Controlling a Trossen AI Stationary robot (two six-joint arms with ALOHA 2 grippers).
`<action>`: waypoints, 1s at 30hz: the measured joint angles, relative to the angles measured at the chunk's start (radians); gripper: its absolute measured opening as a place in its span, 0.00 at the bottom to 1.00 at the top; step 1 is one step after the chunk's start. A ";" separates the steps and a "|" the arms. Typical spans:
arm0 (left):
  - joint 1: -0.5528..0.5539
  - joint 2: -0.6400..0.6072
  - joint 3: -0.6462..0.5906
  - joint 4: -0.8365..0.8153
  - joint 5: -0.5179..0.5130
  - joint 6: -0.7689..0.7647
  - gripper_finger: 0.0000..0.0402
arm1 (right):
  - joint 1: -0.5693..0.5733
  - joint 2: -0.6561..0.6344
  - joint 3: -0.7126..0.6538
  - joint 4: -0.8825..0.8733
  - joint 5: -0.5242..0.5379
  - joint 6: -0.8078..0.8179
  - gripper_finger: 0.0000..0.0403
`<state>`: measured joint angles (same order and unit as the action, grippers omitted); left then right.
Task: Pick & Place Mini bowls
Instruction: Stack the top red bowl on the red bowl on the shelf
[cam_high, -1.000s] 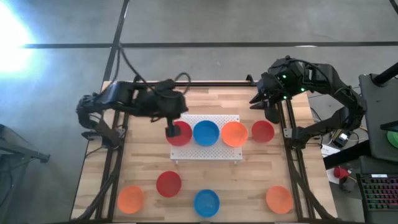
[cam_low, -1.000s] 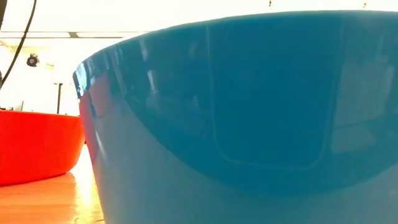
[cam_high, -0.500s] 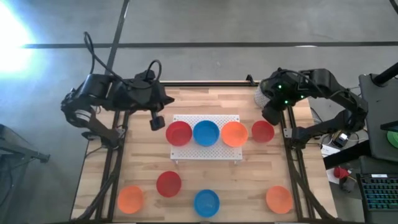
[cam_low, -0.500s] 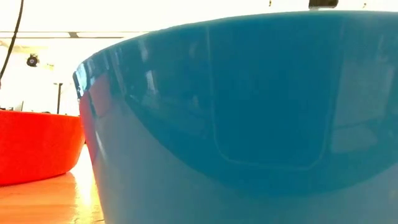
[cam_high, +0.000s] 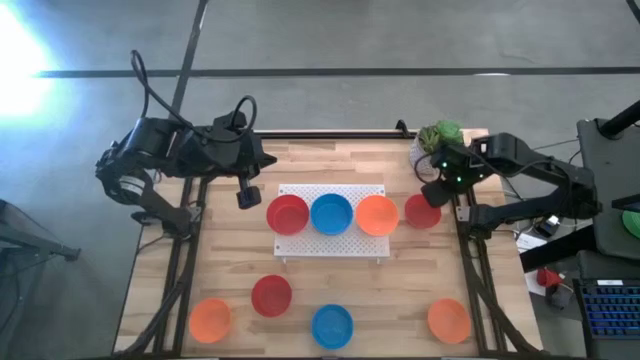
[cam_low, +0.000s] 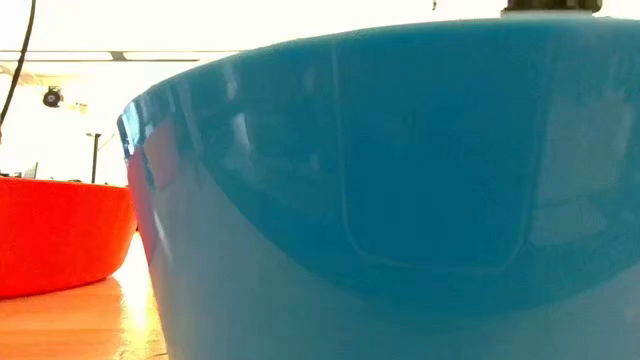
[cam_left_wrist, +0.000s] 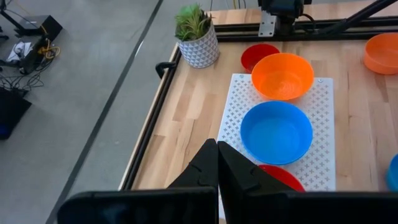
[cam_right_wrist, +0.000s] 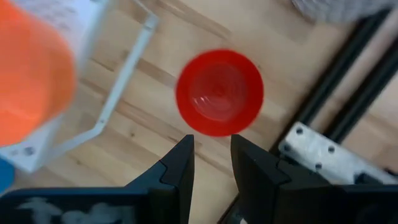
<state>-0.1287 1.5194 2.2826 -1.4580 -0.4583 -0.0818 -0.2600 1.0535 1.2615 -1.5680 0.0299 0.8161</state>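
Note:
Three mini bowls sit in a row on the white perforated board (cam_high: 330, 245): red (cam_high: 288, 214), blue (cam_high: 331, 214) and orange (cam_high: 377, 215). A fourth, red bowl (cam_high: 422, 211) rests on the wood just right of the board. My right gripper (cam_high: 432, 192) hovers open above that bowl's far edge; the right wrist view shows the red bowl (cam_right_wrist: 219, 92) ahead of the spread fingers (cam_right_wrist: 180, 165). My left gripper (cam_high: 247, 196) hangs shut off the board's far-left corner, touching nothing. In the left wrist view its gripper (cam_left_wrist: 217, 163) points past the blue bowl (cam_left_wrist: 277, 132) and the orange one (cam_left_wrist: 282, 76).
Several more bowls stand along the near edge: orange (cam_high: 210, 318), red (cam_high: 271, 295), blue (cam_high: 332, 326) and orange (cam_high: 448, 320). The potted plant (cam_high: 438, 138) sits in the far right corner. In the low view, a blue bowl (cam_low: 400, 200) blocks nearly everything, with a red bowl (cam_low: 60, 235) beside it.
My left gripper has drawn back from the red bowl on the board, toward the table's left and far edges. My right gripper has come from the far right corner toward the near edge, over the red bowl beside the board, uncovering the potted plant. No bowl has moved.

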 joint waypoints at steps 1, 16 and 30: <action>0.000 0.000 0.000 -0.002 0.000 0.000 0.00 | 0.000 -0.008 -0.024 0.000 0.000 0.018 0.25; 0.000 -0.004 0.000 -0.011 0.000 0.051 0.00 | -0.052 0.004 -0.360 0.200 0.005 0.090 0.25; 0.000 -0.004 0.000 -0.019 0.000 0.055 0.00 | -0.324 0.036 -0.473 0.358 0.015 -0.080 0.25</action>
<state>-0.1289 1.5158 2.2826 -1.4769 -0.4580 -0.0265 -0.5837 1.0892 0.7889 -1.2103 0.0449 0.7360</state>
